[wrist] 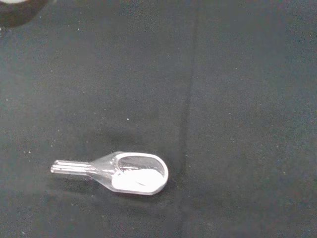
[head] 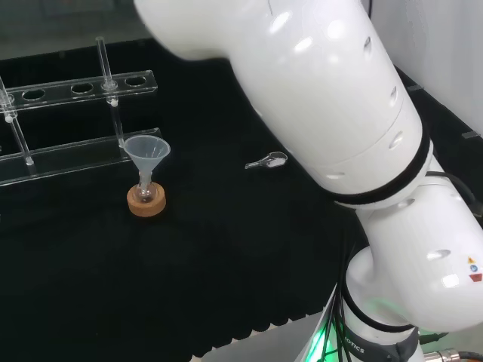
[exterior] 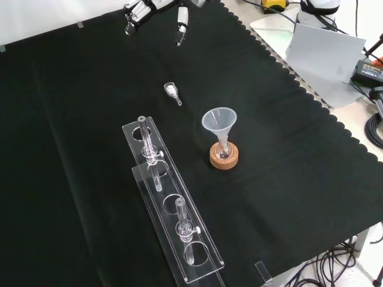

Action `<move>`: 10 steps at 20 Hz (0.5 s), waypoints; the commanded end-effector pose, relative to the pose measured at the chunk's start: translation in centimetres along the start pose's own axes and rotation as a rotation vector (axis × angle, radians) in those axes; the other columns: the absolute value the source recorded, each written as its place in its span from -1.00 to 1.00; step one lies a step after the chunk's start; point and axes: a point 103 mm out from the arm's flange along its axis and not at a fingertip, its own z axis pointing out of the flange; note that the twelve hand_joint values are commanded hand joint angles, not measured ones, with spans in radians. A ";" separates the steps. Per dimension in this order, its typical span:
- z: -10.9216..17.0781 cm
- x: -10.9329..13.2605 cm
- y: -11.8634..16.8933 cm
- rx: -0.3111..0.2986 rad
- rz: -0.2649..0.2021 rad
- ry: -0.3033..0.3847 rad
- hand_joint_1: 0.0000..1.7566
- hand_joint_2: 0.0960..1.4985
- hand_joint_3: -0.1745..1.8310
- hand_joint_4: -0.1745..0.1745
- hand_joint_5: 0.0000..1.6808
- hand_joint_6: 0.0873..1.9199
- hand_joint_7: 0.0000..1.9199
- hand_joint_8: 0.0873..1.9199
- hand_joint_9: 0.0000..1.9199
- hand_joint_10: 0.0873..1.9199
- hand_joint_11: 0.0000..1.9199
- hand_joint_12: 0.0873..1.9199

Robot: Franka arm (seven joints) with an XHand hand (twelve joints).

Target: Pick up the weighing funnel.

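The weighing funnel (exterior: pixel 172 91), a small clear scoop with a short stem, lies alone on the black cloth and holds some white powder. In the wrist view the weighing funnel (wrist: pixel 124 174) lies flat, with bare cloth all round it. In the head view the weighing funnel (head: pixel 270 161) rests just left of the arm's big white link. The hand (exterior: pixel 157 13) hangs at the top edge of the front view, above and beyond the weighing funnel, apart from it. Its fingers (exterior: pixel 182 21) point down, relaxed, with nothing in them.
The big funnel (exterior: pixel 219 124) stands in a small flask on a cork ring (exterior: pixel 224 157). A clear tube rack (exterior: pixel 170 203) with upright glass pieces lies nearer in the front view. The cloth's scalloped edge (exterior: pixel 299 89) runs along the right side.
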 end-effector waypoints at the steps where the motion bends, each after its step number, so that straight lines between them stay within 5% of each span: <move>1: 1.0 -1.8 -0.3 -0.022 -0.093 0.032 -0.26 -0.17 -0.61 0.01 -0.73 -1.00 -0.64 -0.51 -0.64 -0.33 -1.00 0.39; 10: 2.3 -1.1 -1.4 -0.006 -0.109 0.031 -0.26 -0.18 -0.60 0.00 -0.73 -1.00 -0.64 -0.52 -0.64 -0.34 -1.00 0.39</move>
